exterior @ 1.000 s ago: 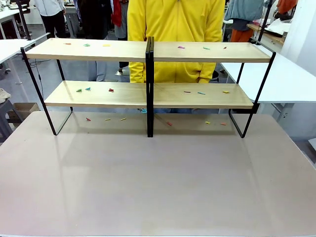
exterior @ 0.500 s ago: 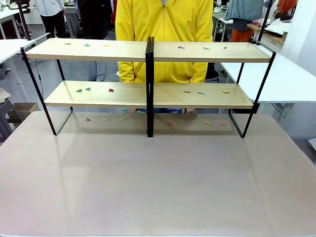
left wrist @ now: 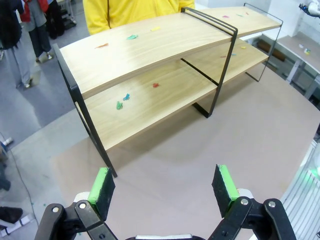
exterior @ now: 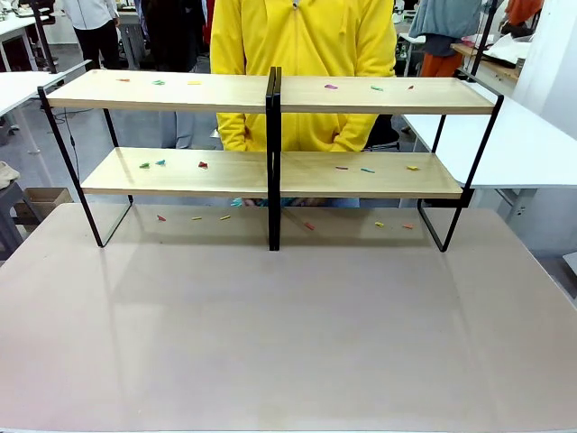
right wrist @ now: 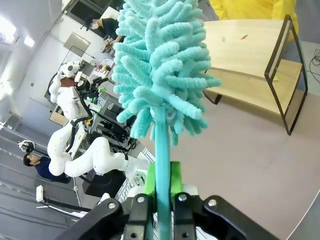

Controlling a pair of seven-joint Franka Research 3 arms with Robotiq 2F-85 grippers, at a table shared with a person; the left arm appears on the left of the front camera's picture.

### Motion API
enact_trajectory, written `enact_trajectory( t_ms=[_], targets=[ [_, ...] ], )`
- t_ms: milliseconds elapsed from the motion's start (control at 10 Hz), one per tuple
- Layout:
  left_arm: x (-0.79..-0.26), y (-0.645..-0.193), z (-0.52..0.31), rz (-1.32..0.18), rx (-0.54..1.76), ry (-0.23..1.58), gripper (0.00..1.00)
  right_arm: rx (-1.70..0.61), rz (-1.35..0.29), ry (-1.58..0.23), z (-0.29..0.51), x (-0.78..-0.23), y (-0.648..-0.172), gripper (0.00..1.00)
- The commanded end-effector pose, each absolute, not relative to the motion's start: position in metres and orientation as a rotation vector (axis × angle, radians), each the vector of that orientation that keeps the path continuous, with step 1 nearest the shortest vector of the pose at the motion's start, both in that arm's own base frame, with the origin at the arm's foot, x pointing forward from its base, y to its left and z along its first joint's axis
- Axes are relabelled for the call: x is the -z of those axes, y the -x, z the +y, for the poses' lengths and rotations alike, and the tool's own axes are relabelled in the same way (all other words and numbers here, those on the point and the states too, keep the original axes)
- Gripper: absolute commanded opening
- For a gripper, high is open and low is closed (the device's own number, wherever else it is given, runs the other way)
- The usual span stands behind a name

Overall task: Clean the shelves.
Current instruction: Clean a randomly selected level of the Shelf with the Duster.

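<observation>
The shelves stand across the far half of the table, two light-wood boards in a black frame with a central post. Small coloured scraps lie on the top board, on the lower board and on the table beneath it. In the left wrist view my left gripper hovers open above the table, off one end of the shelves. My right gripper is shut on the thin handle of a fluffy teal duster, whose head points up, some way from the shelves.
A person in a yellow top stands right behind the shelves. The brown table is bare in front of them. White tables flank the far right and far left. A cardboard box sits on the floor at the left.
The person in yellow has shifted slightly to the left behind the shelves. The shelves and scraps have not moved.
</observation>
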State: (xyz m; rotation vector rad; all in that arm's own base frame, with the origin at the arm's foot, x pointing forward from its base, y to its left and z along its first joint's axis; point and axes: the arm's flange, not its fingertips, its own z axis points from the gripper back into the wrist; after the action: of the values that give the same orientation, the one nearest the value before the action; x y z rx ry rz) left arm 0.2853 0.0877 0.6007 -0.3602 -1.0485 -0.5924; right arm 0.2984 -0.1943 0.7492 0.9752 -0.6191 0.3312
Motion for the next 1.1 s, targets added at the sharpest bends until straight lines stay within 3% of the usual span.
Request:
enact_trajectory(
  t_ms=[0,100,300,500,700,800,1000],
  targets=[
    [-0.600,-0.286,0.087,-1.053,0.602,0.372,1.00,-0.314,-0.625,-0.998,-0.192,-0.753,-0.297,0.00],
    [-0.600,-0.286,0.087,-1.053,0.602,0.372,1.00,-0.331,-0.619,-0.975,-0.194,-0.749,-0.298,0.12],
    [-0.600,-0.286,0.087,-1.053,0.602,0.372,1.00,-0.579,-0.466,-0.788,-0.136,-0.737,-0.236,0.12],
    [-0.600,-0.286,0.087,-1.053,0.602,0.372,1.00,-0.693,-0.405,-0.653,-0.081,-0.712,-0.212,0.12],
    [-0.600,-0.286,0.087,-1.053,0.602,0.372,1.00,-0.527,-0.620,-0.609,-0.075,-0.723,-0.210,0.12],
    [-0.600,-0.286,0.087,-1.053,0.602,0.372,1.00,-0.650,-0.378,-0.666,-0.077,-0.728,-0.208,0.12],
    [-0.600,-0.286,0.087,-1.053,0.602,0.372,1.00,-0.596,-0.467,-0.582,-0.054,-0.731,-0.213,0.12]
  ],
)
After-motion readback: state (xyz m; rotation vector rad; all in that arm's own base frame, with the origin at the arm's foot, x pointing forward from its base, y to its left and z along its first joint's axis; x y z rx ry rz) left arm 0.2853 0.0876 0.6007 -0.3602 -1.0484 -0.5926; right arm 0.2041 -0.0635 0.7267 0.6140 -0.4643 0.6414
